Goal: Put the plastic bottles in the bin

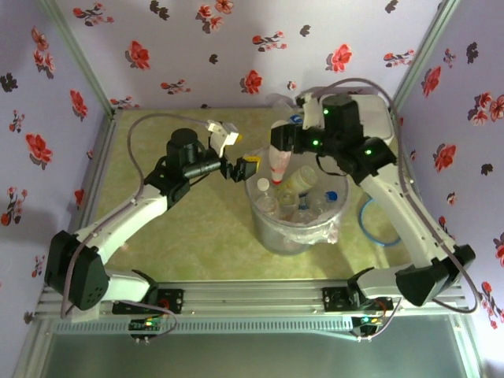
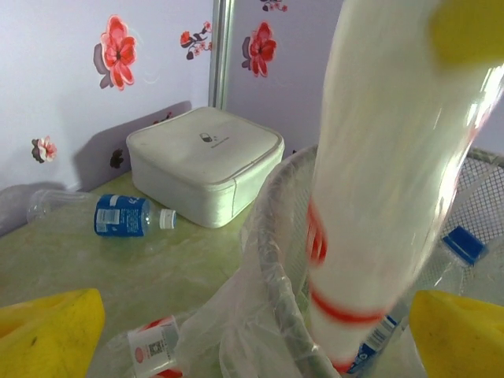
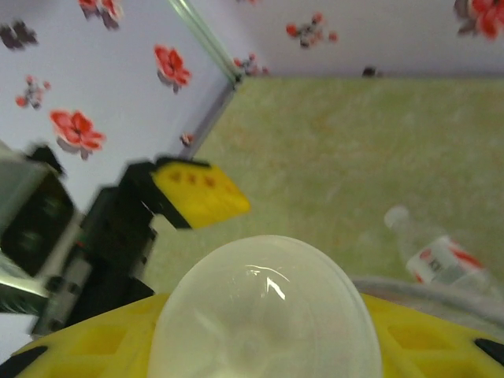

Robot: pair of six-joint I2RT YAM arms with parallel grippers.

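My right gripper [image 1: 282, 142] is shut on a clear plastic bottle [image 1: 277, 164] with red label bands, hanging cap-down over the left rim of the bin [image 1: 272, 232]. The right wrist view looks down on that bottle's round base [image 3: 264, 311] between the yellow fingers [image 3: 102, 339]. Several more bottles [image 1: 303, 197] lie inside the bin. My left gripper [image 1: 242, 168] stands open just left of the bin, level with the held bottle [image 2: 386, 181]. On the table, a blue-labelled bottle [image 2: 122, 215] lies by the white box and a red-labelled one [image 2: 153, 346] lies beside the bin's bag.
A white rounded-square lidded box [image 2: 205, 161] stands at the back right, partly under the right arm. A blue cable loop [image 1: 370, 228] lies right of the bin. Flowered walls close in the table on three sides.
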